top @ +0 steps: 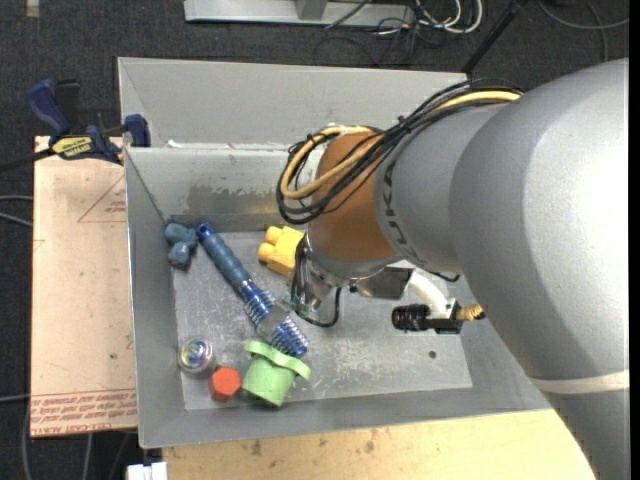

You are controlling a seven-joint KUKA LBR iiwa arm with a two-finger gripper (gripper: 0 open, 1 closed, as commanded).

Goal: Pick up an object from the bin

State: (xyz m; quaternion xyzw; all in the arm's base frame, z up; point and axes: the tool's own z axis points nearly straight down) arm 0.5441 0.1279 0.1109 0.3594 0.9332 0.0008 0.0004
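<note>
Where the arm (pixel 520 218) comes in from the right, its gripper (pixel 316 306) hangs low over the middle of the grey bin (pixel 150 268), under an orange wrist cover (pixel 345 198) (cables (pixel 300 183) loop round it); whether its grip is spread or closed is not to be made out. Nearest it lies a blue brush (pixel 232 273), slanting from the upper left down to its bristled end just left of the gripper. A yellow block (pixel 281 249) sits just up and left of it. Lower left lie a green cup (pixel 270 376), a small red block (pixel 225 384) and a clear ball (pixel 194 353); a black and white tool (pixel 428 315) lies to the right
</note>
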